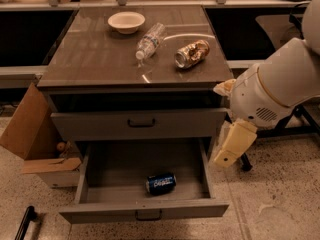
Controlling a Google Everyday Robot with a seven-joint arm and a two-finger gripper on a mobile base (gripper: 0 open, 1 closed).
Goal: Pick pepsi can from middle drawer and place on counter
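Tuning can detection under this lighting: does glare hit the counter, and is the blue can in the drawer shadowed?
Camera view: warm light; a bright curved reflection streaks the glossy grey-brown counter beside the clear plastic bottle; the small blue Pepsi can lies shaded inside the open grey middle drawer, lettering legible; the cream claw hangs right of that drawer, well lit.

The robot's arm (295, 64) extends in from the right edge of the camera view, its bulky white joint housing (265, 91) angled down and toward the left, a small vent grille showing on its underside. Below that housing hangs the cream-coloured gripper (234, 145), tilted down and leftward, at about mid-height on the right side of the view.
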